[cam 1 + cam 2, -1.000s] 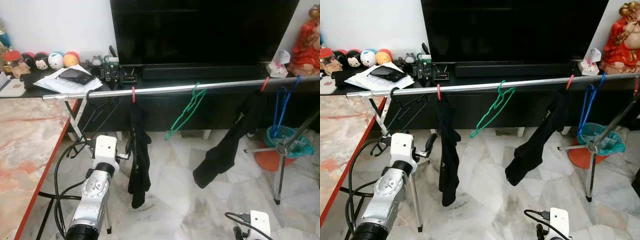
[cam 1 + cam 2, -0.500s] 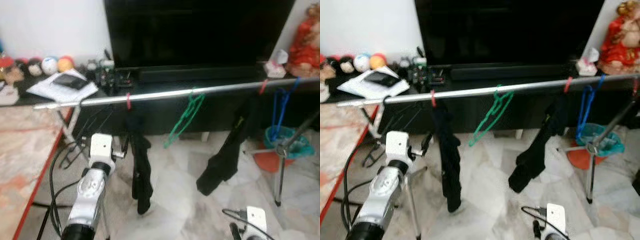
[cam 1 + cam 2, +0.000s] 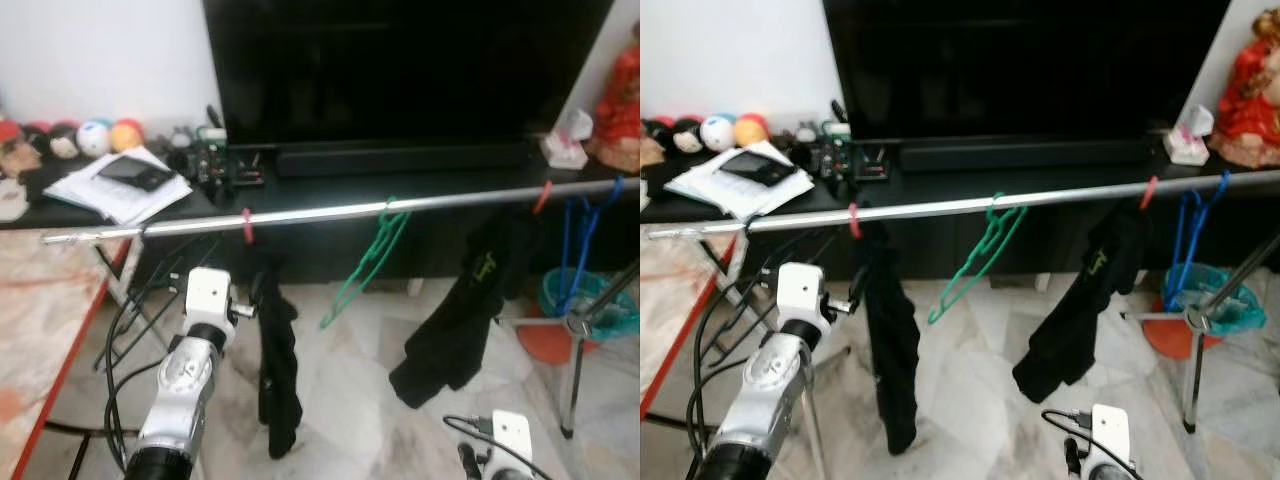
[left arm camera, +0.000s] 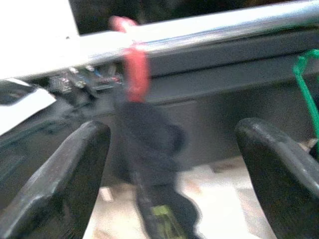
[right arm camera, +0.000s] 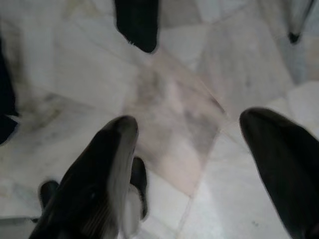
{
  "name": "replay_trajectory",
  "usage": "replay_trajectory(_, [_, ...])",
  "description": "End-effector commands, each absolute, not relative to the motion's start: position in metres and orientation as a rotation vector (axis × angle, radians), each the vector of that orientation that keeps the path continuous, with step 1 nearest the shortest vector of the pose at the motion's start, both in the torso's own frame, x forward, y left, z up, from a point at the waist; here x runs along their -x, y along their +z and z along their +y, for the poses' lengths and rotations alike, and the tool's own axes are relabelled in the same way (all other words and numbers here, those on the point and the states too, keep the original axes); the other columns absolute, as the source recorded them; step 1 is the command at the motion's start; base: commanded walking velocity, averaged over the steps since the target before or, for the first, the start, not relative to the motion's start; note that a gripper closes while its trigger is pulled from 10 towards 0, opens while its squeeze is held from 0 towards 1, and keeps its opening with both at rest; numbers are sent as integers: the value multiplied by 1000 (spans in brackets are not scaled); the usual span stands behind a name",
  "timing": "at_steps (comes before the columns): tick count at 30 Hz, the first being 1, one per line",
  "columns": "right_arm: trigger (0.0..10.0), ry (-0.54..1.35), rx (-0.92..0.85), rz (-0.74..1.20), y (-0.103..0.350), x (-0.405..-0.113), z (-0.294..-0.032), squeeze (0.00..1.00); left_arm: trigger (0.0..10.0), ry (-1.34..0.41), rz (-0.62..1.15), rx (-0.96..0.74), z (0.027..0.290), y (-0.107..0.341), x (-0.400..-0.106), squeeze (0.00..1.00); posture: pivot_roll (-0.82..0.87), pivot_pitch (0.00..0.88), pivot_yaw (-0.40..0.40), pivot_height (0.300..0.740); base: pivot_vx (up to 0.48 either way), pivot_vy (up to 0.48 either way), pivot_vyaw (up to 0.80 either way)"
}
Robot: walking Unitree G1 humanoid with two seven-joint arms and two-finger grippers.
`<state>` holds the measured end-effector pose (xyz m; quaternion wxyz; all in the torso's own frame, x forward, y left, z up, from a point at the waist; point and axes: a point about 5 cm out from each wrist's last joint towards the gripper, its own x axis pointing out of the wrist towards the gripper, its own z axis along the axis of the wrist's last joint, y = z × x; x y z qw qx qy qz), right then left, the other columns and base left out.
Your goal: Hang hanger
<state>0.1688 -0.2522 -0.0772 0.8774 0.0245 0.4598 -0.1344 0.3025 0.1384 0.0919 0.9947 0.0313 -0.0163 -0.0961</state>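
A silver rail (image 3: 330, 211) runs across in front of the TV console. On it hang a green hanger (image 3: 372, 255), a red hanger (image 3: 246, 224) with a long black garment (image 3: 279, 372), another red hanger (image 3: 542, 196) with a black garment (image 3: 463, 318), and a blue hanger (image 3: 581, 238). My left arm (image 3: 207, 296) is raised just left of the long garment. In the left wrist view my left gripper (image 4: 172, 133) is open, facing the red hanger (image 4: 134, 69) and the rail (image 4: 209, 29). My right gripper (image 5: 192, 122) hangs low over the marble floor, open and empty.
A marble table with a red edge (image 3: 62, 350) stands at the left. Black cables (image 3: 125, 330) dangle by the left arm. The rail's tripod stand (image 3: 580, 330) and a teal basket (image 3: 610, 300) are at the right. Papers (image 3: 120, 185) and a TV (image 3: 400, 70) sit on the console.
The whole picture has shifted, so the camera has moved. My left arm stays raised beside the long black garment. Both grippers hold nothing, as before.
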Motion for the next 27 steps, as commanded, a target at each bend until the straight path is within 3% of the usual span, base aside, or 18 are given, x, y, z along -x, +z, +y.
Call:
replay_trajectory(1, [10000,-277,-63,939,-75,-176,-249,0,10000,-170,-35,-61,148,96,-305,0,53,0,-10,740,292,0,0])
replay_trajectory(13, [10000,-277,-68,937,-75,-177,-248,0,10000,-110,94,46,158,85,-311,0,52,0,-5,740,72,0,0])
replay_trajectory(25, [10000,-284,-73,932,-74,-179,-247,0,10000,-144,298,-52,158,64,-318,0,51,0,-2,740,0,0,0])
replay_trajectory(26, [10000,-284,-73,931,-74,-179,-247,0,10000,-161,307,-61,157,64,-319,318,51,0,0,740,0,0,0])
replay_trajectory(27, [10000,-284,-73,931,-74,-179,-247,0,10000,-173,313,-66,156,63,-320,318,49,0,0,740,0,0,0])
